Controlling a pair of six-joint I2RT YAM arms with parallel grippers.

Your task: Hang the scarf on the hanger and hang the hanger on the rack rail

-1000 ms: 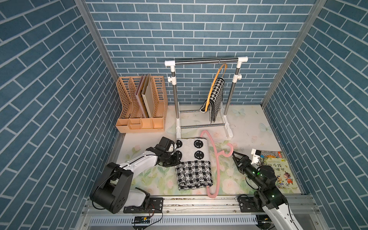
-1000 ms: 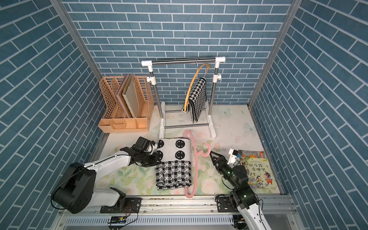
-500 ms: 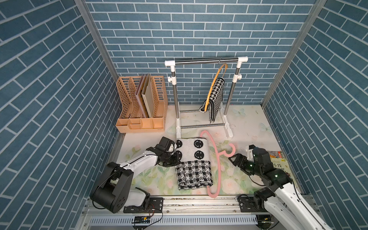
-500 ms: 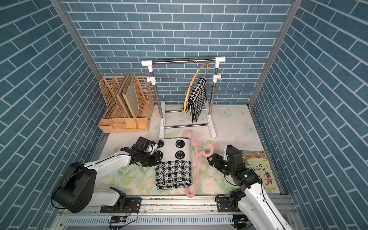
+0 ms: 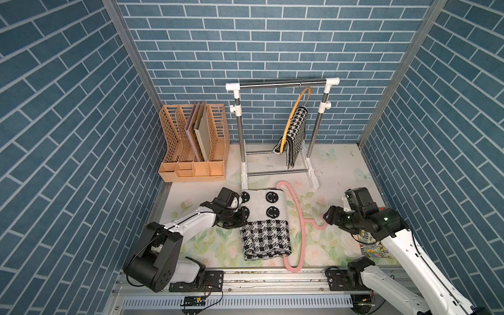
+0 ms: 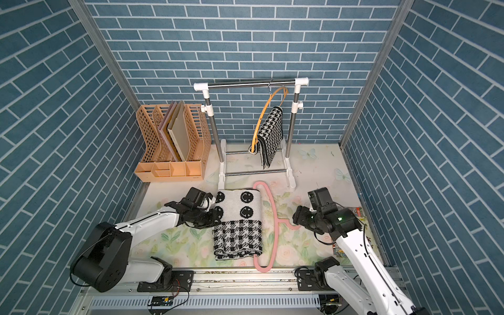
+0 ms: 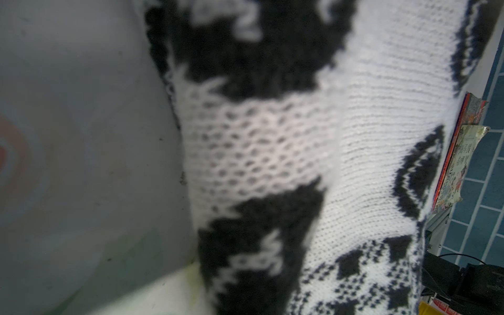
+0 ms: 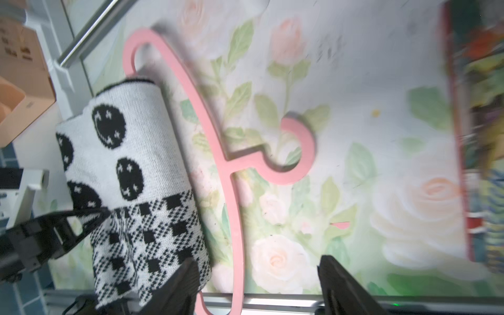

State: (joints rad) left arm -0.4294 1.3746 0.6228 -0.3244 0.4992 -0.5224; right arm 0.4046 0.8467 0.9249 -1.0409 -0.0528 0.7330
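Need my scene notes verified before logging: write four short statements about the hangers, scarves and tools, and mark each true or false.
1. The left tool is shut on the edge of the scarf lying on the mat. True.
2. The right tool grips the pink hanger. False: it is open and holds nothing.
3. The pink hanger hangs on the rack. False: it lies flat on the mat.
4. An orange hanger carrying a houndstooth scarf hangs on the rack. True.
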